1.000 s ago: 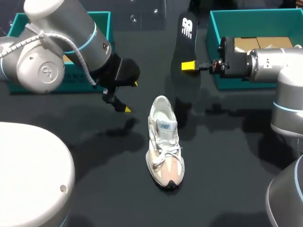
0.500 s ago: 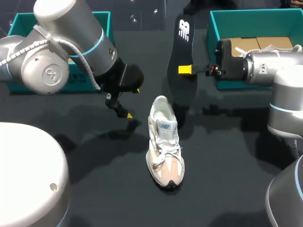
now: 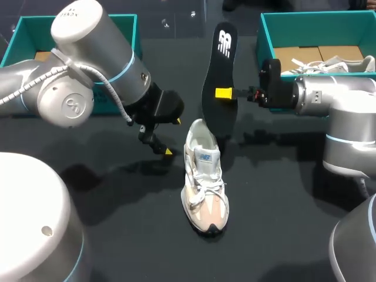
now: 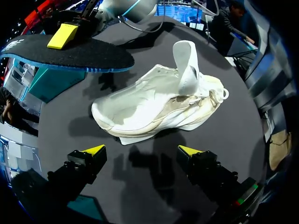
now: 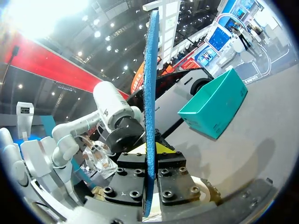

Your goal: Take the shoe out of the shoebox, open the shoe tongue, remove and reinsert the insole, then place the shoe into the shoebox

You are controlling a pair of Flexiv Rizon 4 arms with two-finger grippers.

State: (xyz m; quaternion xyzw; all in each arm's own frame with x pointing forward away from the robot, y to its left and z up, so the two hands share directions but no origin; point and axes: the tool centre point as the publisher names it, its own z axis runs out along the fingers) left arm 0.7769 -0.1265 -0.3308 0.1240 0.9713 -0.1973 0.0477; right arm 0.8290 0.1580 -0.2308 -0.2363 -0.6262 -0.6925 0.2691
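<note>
Head view: shoe (image 3: 204,176) sits upright mid-surface (image 3: 282,194), with the right tool (image 3: 226,93) pinching the black insole (image 3: 218,82) just above its heel. Left wrist view: left tool (image 4: 142,150) is spread wide, shoe (image 4: 159,105) just ahead. Right wrist view: insole (image 5: 150,93) edge-on, clamped between the fingers (image 5: 172,164).

White and beige shoe (image 3: 204,176), black insole (image 3: 218,73) with blue underside, teal shoebox (image 3: 317,28), dark table (image 3: 282,205)

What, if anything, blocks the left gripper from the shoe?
Likely nothing; yes. The open left gripper has only table between it and the shoe; the right gripper holds the insole beyond it.
</note>
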